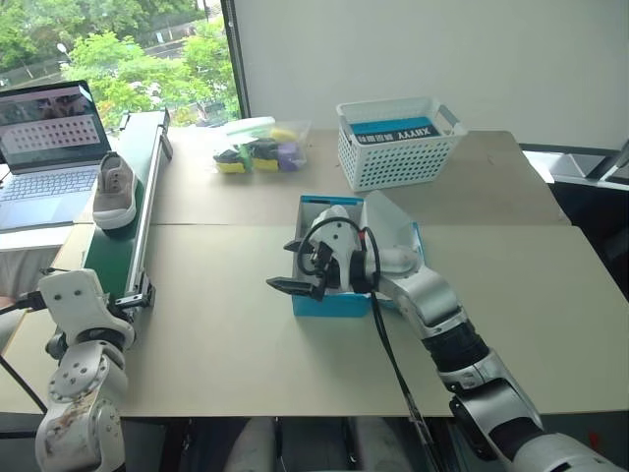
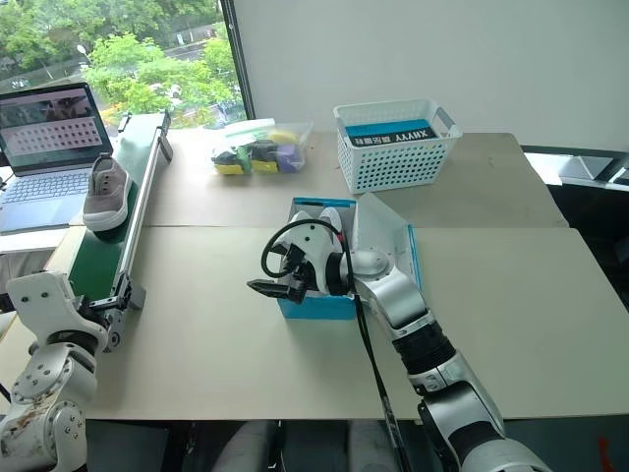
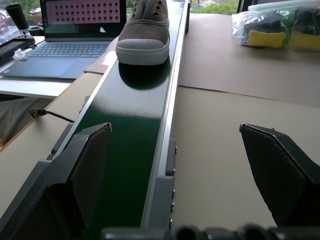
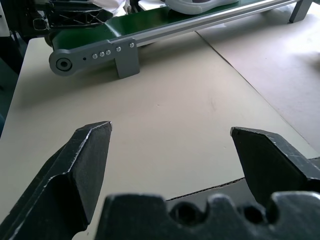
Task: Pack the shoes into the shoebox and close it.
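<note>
My right tool (image 1: 292, 265) hangs spread apart by the shoebox (image 1: 329, 300), my left tool (image 3: 175, 150) gapes empty, facing a shoe (image 1: 114, 190) on the conveyor (image 1: 123, 251).

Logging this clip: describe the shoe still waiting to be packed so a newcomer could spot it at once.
Start at the green conveyor belt along the table's left edge, beside the open laptop. The shoe stands on that belt, toe toward the robot. It is a grey-beige low-top sneaker with a white sole.
</note>
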You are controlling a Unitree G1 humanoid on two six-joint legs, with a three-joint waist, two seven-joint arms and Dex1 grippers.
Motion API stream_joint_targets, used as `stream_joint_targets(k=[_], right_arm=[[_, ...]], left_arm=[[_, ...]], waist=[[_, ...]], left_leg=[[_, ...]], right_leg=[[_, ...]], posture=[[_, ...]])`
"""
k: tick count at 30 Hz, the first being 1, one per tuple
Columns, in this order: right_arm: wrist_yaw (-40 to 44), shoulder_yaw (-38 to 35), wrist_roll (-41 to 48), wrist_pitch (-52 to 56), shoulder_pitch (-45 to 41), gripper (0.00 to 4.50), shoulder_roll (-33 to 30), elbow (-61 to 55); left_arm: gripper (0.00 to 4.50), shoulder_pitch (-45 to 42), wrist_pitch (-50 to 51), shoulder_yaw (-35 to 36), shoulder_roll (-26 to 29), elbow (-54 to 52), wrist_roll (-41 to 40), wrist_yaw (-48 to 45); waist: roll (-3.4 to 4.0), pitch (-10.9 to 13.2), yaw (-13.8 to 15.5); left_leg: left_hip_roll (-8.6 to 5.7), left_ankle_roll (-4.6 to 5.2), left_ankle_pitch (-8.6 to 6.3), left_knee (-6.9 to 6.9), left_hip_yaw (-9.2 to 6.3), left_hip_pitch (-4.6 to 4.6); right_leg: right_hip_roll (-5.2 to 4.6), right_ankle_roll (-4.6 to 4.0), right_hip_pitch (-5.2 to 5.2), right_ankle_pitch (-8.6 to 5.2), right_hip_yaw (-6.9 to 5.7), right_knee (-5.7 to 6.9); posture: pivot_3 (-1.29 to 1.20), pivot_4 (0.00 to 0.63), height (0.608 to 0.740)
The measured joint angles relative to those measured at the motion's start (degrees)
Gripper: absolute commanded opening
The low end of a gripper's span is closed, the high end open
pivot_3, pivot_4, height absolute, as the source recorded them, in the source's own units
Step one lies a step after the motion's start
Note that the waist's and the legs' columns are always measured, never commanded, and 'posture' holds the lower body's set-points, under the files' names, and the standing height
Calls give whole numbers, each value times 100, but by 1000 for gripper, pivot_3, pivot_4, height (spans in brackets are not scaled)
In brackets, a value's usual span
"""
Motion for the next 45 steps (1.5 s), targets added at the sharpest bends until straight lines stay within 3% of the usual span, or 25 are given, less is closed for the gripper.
stream_joint_targets(k=[12, 35, 41, 45], right_arm=[[-8, -1, 0, 1, 0, 4500, -1, 0], [-245, -231, 64, 112, 16, 4500, 2, -30], [-340, -272, 75, 135, 11, 4500, 10, -38], [-371, -325, 78, 136, 1, 4500, 12, -38]], left_arm=[[4408, 384, 37, 618, 460, 784, -377, -548], [4408, 145, 72, 543, 780, 1281, -405, -694], [3082, 53, 98, 523, 775, 1257, -478, -652], [2697, -14, 167, 535, 775, 1212, -540, -618]], waist=[[-2, -1, 2], [-3, -2, 5], [-4, -2, 27], [-4, -2, 34]], left_leg=[[0, 0, 0, 1, 0, 3], [1, -1, 0, -2, -1, 4], [1, -1, 0, -1, -2, 4], [0, -1, 0, -1, -2, 4]], right_leg=[[-1, 0, 2, 0, 0, -1], [-1, -1, -1, 0, 1, 1], [-2, -1, 0, 0, 1, 2], [-2, -1, 0, 0, 1, 2]], posture=[[0, 150, 735], [0, 150, 735], [0, 150, 735], [0, 150, 735]])
